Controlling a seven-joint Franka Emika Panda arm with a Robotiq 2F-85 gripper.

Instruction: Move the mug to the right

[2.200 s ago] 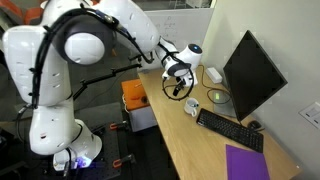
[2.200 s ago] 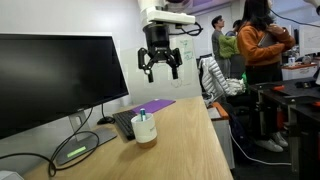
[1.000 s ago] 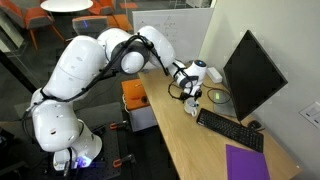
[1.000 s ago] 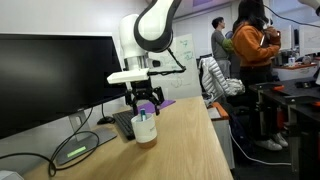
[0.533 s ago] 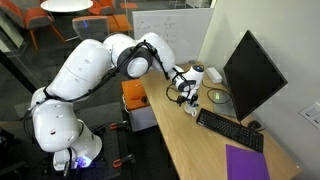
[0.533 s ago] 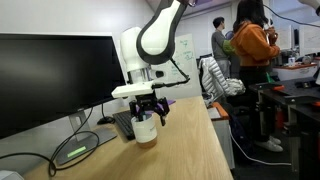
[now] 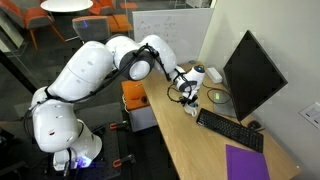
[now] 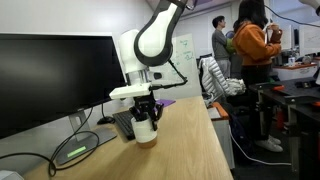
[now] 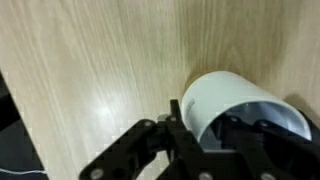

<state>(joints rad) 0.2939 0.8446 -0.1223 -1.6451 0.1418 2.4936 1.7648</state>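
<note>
In the wrist view the dark fingers (image 9: 182, 130) sit at the rim of the mug (image 9: 228, 100). One lies against the outside of its white wall and the other seems to reach into the dark inside. Whether they pinch the wall or only straddle it, I cannot tell. In an exterior view the fingers (image 8: 141, 113) are down over the top of the mug (image 8: 147, 133), which stands upright on the light wooden desk (image 8: 195, 150). It is just beside the black keyboard (image 8: 122, 122) and to the right of the greenish rectangle (image 8: 75, 152), which lies near the foot of the monitor (image 8: 50, 80). In an exterior view the mug (image 7: 191, 107) stands just beyond the far end of the keyboard (image 7: 230, 130), and a purple pad (image 7: 248, 163) lies nearer on the desk.
</note>
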